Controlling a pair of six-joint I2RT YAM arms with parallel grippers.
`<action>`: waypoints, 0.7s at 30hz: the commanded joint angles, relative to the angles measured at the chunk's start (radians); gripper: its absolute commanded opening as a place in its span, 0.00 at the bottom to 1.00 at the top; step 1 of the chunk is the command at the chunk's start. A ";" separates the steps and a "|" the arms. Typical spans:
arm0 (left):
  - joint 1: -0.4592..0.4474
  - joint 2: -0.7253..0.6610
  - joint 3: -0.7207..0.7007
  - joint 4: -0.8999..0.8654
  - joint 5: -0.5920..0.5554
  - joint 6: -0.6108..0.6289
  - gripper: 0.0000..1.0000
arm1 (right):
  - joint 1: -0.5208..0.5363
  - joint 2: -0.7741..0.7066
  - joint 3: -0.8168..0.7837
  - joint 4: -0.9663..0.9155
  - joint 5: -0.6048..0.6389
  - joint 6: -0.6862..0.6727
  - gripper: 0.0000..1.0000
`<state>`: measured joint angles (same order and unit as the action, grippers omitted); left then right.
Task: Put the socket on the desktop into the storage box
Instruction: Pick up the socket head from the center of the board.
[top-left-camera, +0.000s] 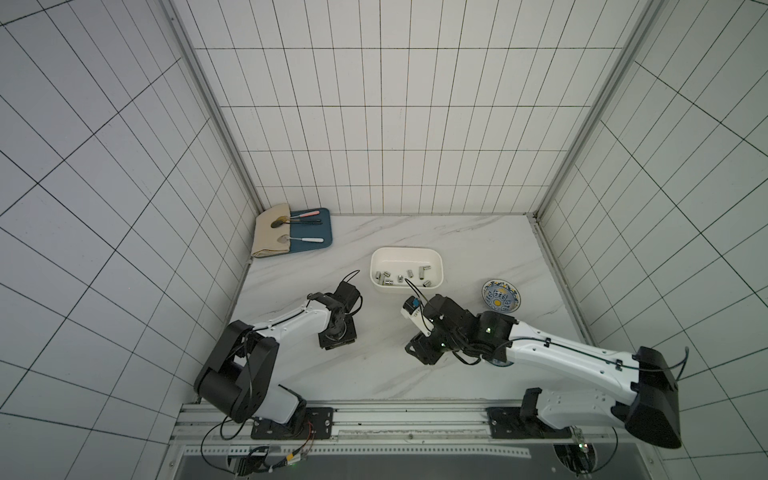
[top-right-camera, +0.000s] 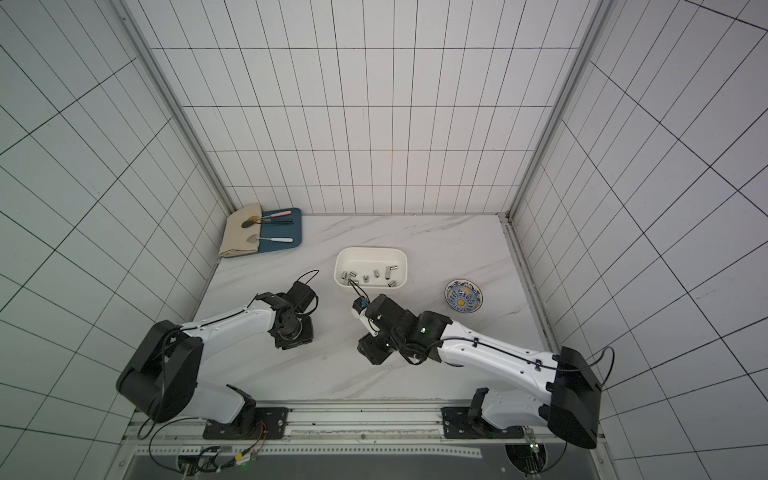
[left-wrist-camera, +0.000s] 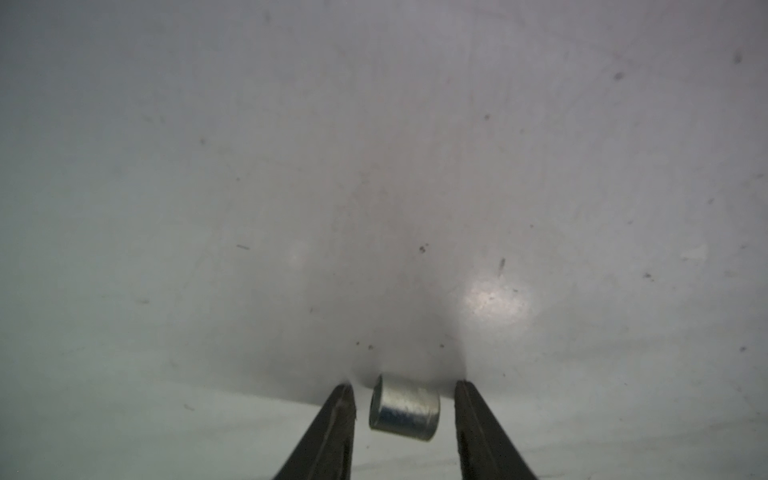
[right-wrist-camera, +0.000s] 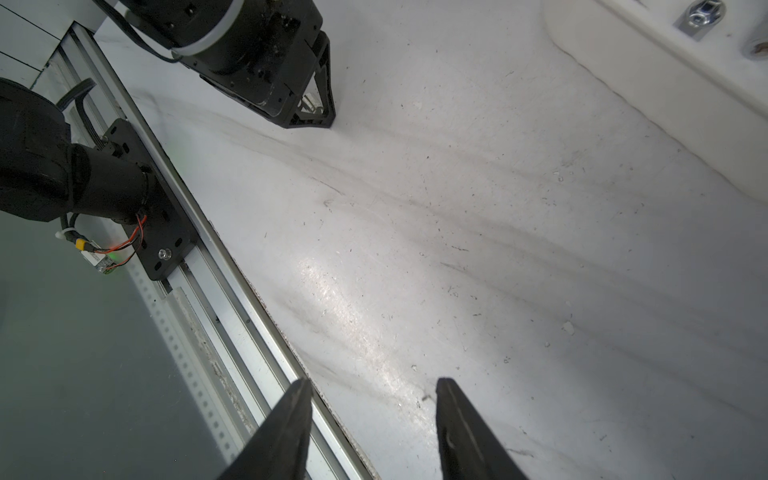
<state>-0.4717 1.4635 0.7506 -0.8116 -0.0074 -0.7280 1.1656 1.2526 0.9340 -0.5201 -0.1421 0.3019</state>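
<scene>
A short silver socket (left-wrist-camera: 405, 409) lies on its side on the white marble-look desktop (top-left-camera: 374, 370). My left gripper (left-wrist-camera: 403, 386) straddles it, open, with a small gap between each finger and the socket's ends. In both top views the left wrist (top-left-camera: 337, 332) points straight down and hides the socket. The white storage box (top-left-camera: 406, 252) (top-right-camera: 370, 250) sits behind, with several sockets (top-left-camera: 399, 277) inside. My right gripper (right-wrist-camera: 374, 382) is open and empty, raised well above the desktop near its front edge.
A blue-patterned bowl (top-left-camera: 500, 295) stands right of the storage box. A blue tray (top-left-camera: 318, 235) with a beige cloth (top-left-camera: 270, 237) and spoons lies at the back left. A metal rail (top-left-camera: 374, 415) runs along the front edge. Tiled walls enclose three sides.
</scene>
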 joint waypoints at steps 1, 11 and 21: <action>-0.002 0.013 0.014 0.008 -0.030 0.015 0.43 | 0.006 0.006 -0.029 0.008 0.013 0.009 0.51; -0.002 0.018 0.018 0.015 -0.023 0.032 0.38 | 0.006 0.024 -0.024 0.014 0.016 0.014 0.51; -0.010 0.023 0.017 0.011 -0.012 0.031 0.26 | 0.005 0.027 -0.023 0.014 0.027 0.017 0.51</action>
<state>-0.4747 1.4731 0.7555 -0.8196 -0.0223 -0.6994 1.1656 1.2724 0.9325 -0.5129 -0.1329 0.3084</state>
